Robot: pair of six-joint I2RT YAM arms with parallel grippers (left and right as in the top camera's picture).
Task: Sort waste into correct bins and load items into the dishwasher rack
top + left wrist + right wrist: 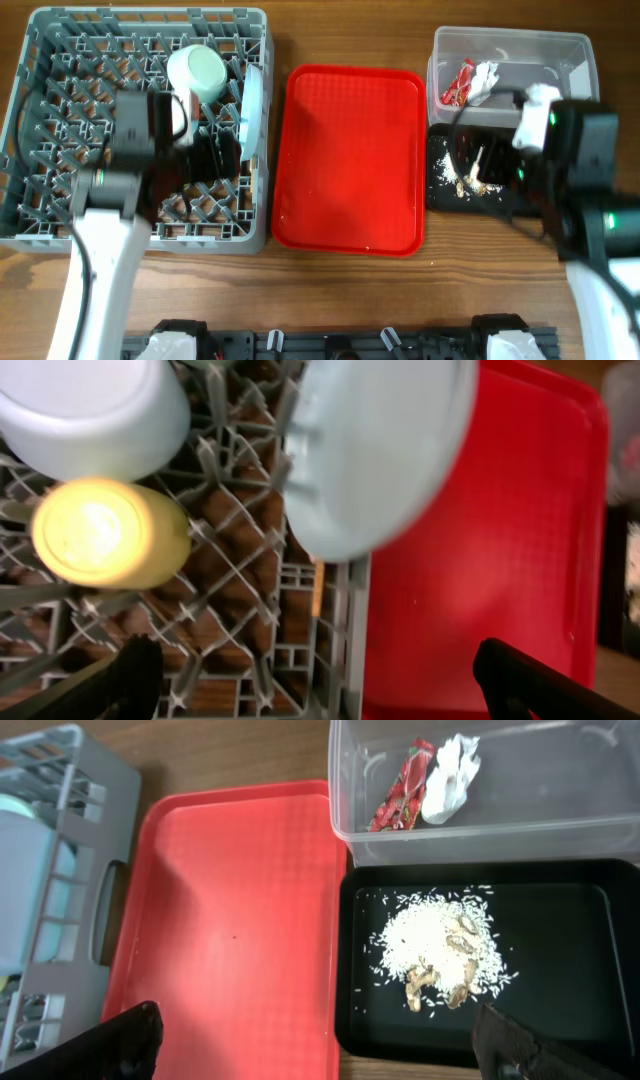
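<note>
The grey dishwasher rack (40, 120) holds a pale blue-green bowl (200, 72), a round pale plate (252, 110) standing on edge, and a yellow cup (105, 532). The left wrist view shows the bowl (90, 410) and plate (380, 450) too. My left gripper (320, 690) is open and empty above the rack's right side. The clear tub (560, 810) holds the red wrapper (400, 785) and white tissue (450, 765). The black tray (570, 970) holds rice scraps (440, 945). My right gripper (320, 1045) is open and empty. Fork, stick and second bowl are not seen.
The large red serving tray (350, 160) lies between the rack and the two bins, with nothing on it. The right arm (580, 150) hangs over the black tray (445, 190) and hides part of it. Bare wooden table runs along the front.
</note>
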